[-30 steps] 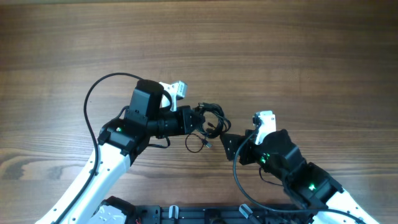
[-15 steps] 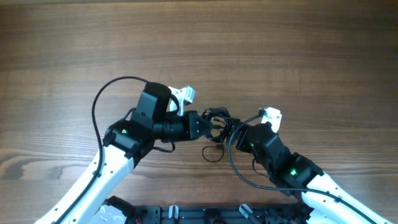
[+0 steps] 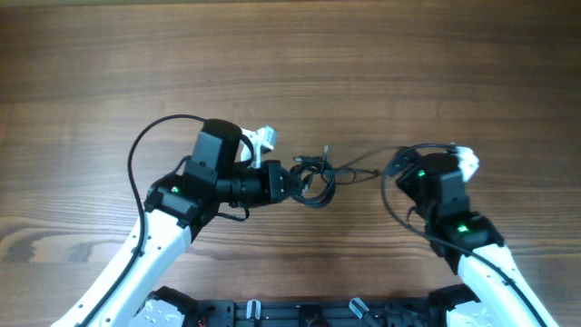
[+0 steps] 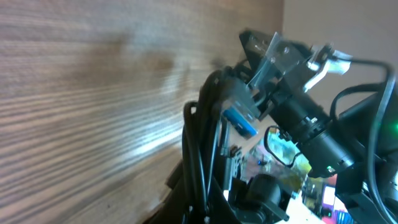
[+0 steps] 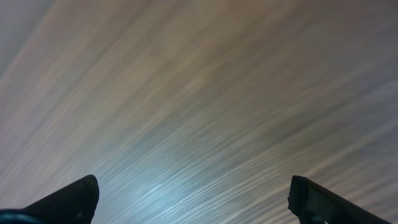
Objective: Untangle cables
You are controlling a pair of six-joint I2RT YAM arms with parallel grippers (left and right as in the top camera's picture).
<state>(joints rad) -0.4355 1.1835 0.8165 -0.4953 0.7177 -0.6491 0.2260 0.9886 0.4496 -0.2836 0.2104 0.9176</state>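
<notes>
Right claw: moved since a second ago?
Yes. Overhead, the open right claw swung rightward over the table, away from the thin black knotted cables.

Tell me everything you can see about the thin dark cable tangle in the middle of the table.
The thin dark cables form a small knotted coil of glossy, flexible black wire loops over the middle of the brown wooden table. The left pincer is shut on the coil's left side, and its wrist view shows several strands crowded together there. One fine strand trails rightward from the knot; where it ends is unclear.
</notes>
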